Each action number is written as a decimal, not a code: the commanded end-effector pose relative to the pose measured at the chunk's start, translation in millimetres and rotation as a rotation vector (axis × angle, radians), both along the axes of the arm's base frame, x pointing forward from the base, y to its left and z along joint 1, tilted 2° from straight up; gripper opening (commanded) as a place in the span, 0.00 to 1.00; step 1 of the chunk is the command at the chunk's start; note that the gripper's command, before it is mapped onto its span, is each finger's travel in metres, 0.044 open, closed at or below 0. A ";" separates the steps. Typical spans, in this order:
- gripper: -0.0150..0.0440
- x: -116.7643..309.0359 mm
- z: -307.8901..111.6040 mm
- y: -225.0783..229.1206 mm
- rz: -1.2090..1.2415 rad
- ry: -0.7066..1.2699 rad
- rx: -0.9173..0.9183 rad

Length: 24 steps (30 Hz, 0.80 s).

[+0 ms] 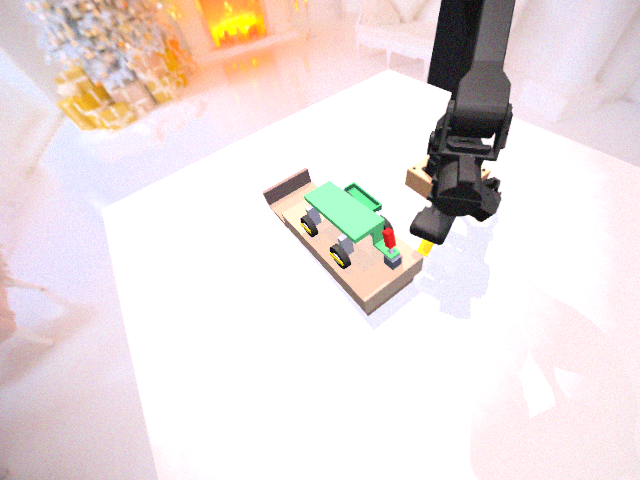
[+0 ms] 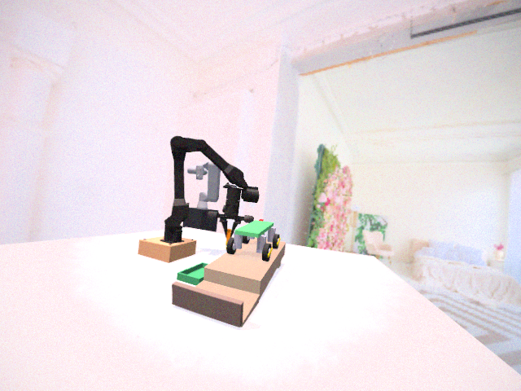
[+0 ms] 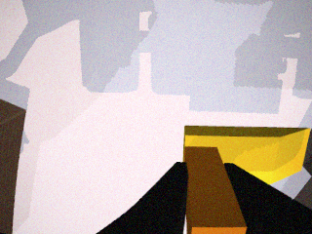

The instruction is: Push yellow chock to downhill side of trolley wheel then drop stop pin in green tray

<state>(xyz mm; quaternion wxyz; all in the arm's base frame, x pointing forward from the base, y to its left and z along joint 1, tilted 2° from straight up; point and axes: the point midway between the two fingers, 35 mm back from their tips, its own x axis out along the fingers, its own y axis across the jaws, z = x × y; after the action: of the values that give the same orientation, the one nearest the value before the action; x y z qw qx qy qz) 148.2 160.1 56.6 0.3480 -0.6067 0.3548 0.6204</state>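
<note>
My gripper (image 2: pixel 228 239) (image 3: pixel 203 173) is shut on the orange handle of the yellow chock (image 1: pixel 425 247) (image 3: pixel 265 148). The chock is beside the ramp's uphill end, at or near the table; its black base is hidden. The green trolley (image 1: pixel 343 209) (image 2: pixel 256 228) stands on the ramp (image 1: pixel 395 294) (image 2: pixel 235 275). The red-headed stop pin (image 1: pixel 388 238) stands upright in the bracket at the trolley's uphill end. Its red top just shows behind the deck in the exterior view. The green tray (image 1: pixel 362 197) (image 2: pixel 188 278) lies beside the ramp, with nothing seen in it.
The arm's wooden base block (image 1: pixel 417 180) (image 2: pixel 162 250) stands behind the gripper in the top view. A dark end board (image 1: pixel 287 187) (image 2: pixel 207 303) crosses the ramp's downhill end. The ramp's side shows as a dark edge (image 3: pixel 10 166) at the left of the wrist view.
</note>
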 end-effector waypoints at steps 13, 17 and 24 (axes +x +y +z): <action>0.25 1.5 51.4 0.2 -0.003 -0.009 0.002; 0.25 2.3 63.7 0.5 -0.003 -0.009 0.002; 0.25 4.7 85.9 1.2 -0.003 -0.010 0.002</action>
<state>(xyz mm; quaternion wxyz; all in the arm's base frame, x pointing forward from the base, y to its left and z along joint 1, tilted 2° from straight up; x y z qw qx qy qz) 150.6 161.0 131.7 0.3508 -0.6061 0.3553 0.6191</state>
